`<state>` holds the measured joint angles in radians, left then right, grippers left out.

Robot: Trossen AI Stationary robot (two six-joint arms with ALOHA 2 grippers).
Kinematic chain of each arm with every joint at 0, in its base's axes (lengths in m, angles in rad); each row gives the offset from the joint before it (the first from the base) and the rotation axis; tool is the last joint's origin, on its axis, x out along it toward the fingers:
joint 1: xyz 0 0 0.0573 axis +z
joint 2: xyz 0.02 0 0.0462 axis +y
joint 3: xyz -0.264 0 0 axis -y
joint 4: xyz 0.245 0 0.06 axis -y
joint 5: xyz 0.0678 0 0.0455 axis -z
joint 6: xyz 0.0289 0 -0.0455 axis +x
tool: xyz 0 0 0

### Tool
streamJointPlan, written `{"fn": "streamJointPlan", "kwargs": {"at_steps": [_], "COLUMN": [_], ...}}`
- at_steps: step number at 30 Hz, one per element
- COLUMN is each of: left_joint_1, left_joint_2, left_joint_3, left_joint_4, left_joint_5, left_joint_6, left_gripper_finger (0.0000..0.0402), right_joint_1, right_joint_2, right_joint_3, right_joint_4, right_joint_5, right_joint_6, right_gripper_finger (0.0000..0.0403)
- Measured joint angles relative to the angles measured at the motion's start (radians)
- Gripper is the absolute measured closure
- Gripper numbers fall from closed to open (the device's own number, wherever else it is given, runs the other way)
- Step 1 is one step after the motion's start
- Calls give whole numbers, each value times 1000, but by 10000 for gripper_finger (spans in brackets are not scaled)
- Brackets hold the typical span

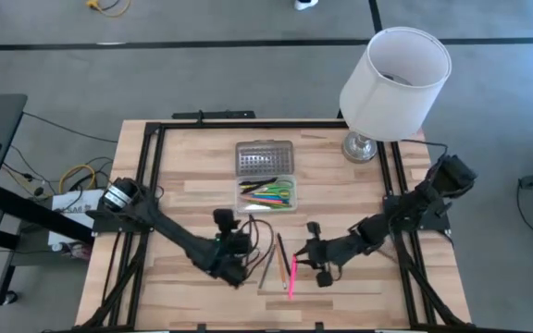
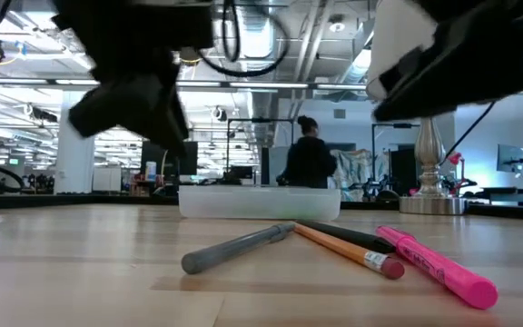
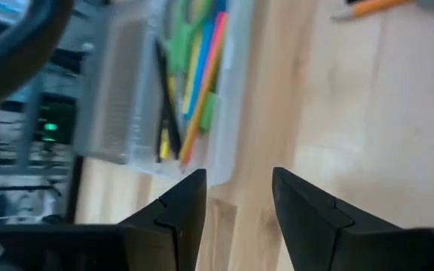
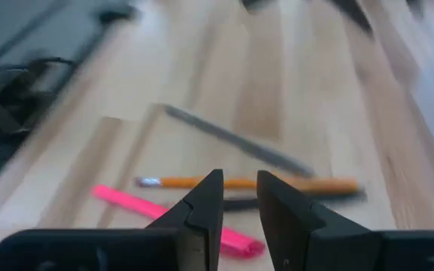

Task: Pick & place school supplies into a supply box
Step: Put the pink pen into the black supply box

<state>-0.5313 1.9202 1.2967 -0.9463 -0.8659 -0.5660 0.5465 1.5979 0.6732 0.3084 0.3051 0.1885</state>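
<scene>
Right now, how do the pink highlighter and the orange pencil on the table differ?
The pink highlighter is thicker than the orange pencil. The highlighter is pink all over; the pencil is orange with a pink eraser end. The highlighter lies nearest the right gripper, the pencil beside it. Both lie flat, outside the box.

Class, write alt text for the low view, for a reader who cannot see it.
On a wooden table lie a grey pen, an orange pencil, a black pen and a pink highlighter, fanned out in front of the clear supply box. Two dark robot arms hang blurred overhead; a person stands in the room behind.
</scene>
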Motion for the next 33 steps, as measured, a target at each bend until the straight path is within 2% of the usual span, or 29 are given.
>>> {"fn": "streamJointPlan", "kwargs": {"at_steps": [4,7,14,20,33], "left_joint_1": [-51,-81,-127,-155,-165], "left_joint_2": [0,0,-11,-11,-11], "left_joint_3": [-63,-89,-89,-89,-89], "left_joint_4": [-10,-18,-126,-185,-205], "left_joint_5": [-139,-210,-236,-243,-274], "left_joint_6": [-149,-195,-300,-356,-360], "left_gripper_finger": [253,253,253,253,253], "right_joint_1": [-20,-28,-10,1,35], "right_joint_2": [72,114,192,267,372], "right_joint_3": [129,226,446,567,650], "right_joint_4": [-199,-317,-601,-807,-882], "right_joint_5": [61,62,64,63,-16], "right_joint_6": [276,439,632,784,1013], "right_gripper_finger": [326,326,326,326,326]}}
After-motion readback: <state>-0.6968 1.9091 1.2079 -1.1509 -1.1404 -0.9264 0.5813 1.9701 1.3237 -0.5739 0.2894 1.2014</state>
